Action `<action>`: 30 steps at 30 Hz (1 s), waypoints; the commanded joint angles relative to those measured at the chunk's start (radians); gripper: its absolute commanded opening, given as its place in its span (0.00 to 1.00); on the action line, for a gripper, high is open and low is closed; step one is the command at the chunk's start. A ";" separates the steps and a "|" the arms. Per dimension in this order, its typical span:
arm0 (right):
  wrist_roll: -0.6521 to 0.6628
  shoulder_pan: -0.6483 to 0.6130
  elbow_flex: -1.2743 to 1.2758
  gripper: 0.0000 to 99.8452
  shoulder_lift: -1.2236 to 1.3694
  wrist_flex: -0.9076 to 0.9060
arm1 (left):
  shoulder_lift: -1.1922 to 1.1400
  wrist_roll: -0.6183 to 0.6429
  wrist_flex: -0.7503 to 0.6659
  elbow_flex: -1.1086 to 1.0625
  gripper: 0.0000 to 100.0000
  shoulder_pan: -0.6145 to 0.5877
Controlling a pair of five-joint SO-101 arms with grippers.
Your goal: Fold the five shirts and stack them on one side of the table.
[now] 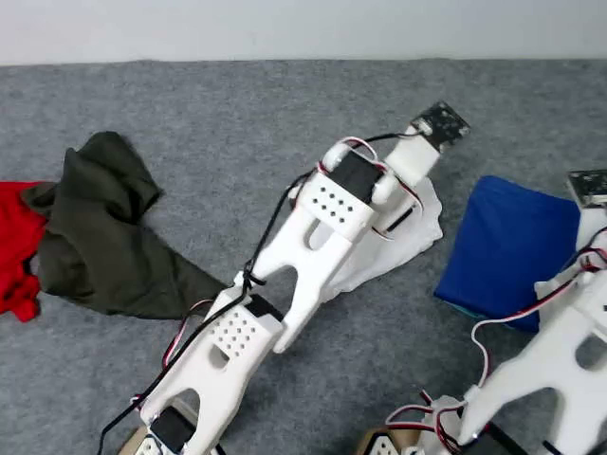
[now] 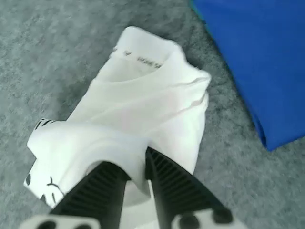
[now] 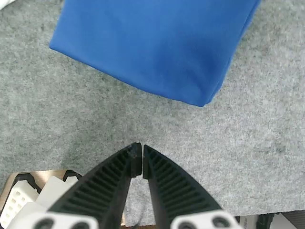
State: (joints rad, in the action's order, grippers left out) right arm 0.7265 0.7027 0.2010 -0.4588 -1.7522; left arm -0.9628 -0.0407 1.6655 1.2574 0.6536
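Note:
A white shirt (image 1: 424, 224) lies partly folded on the grey felt at mid-table. My left gripper (image 2: 137, 168) is shut on a fold of this white shirt (image 2: 152, 100), with cloth pinched between its fingers. Just to the right lies a folded blue shirt (image 1: 507, 248), with a teal edge showing under it. My right gripper (image 3: 138, 150) is shut and holds nothing; it hangs over bare felt a short way from the blue shirt (image 3: 152, 45). A crumpled olive shirt (image 1: 95, 227) and a red shirt (image 1: 14, 248) lie at the far left.
The grey felt table (image 1: 285, 123) has open room along the back and between the olive shirt and the left arm (image 1: 313, 237). The right arm (image 1: 560, 351) stands at the front right corner. Loose cables (image 1: 256, 275) hang along the left arm.

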 commanded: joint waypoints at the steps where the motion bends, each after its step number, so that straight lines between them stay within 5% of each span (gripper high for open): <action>1: -0.011 0.010 -0.006 0.01 -0.025 -0.002 | -0.008 0.008 -0.051 0.058 0.02 0.025; 7: -0.011 0.010 -0.005 0.01 -0.025 -0.010 | -0.032 0.038 -0.069 0.097 0.18 0.029; 13: -0.011 0.008 -0.005 0.01 -0.025 -0.010 | -0.026 0.048 -0.041 0.163 0.19 0.031; 18: -0.012 0.007 -0.005 0.01 -0.025 -0.010 | -0.026 0.044 0.087 0.257 0.17 -0.009; 23: -0.012 0.007 -0.005 0.01 -0.025 -0.012 | -0.029 0.025 0.091 0.237 0.00 -0.089; 30: -0.012 0.007 -0.005 0.01 -0.025 -0.012 | 0.014 0.008 0.089 0.074 0.01 -0.089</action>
State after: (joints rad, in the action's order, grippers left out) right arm 0.7234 0.7027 0.2010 -0.4588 -1.7522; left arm -1.0134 -0.0238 1.7331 1.3571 0.5662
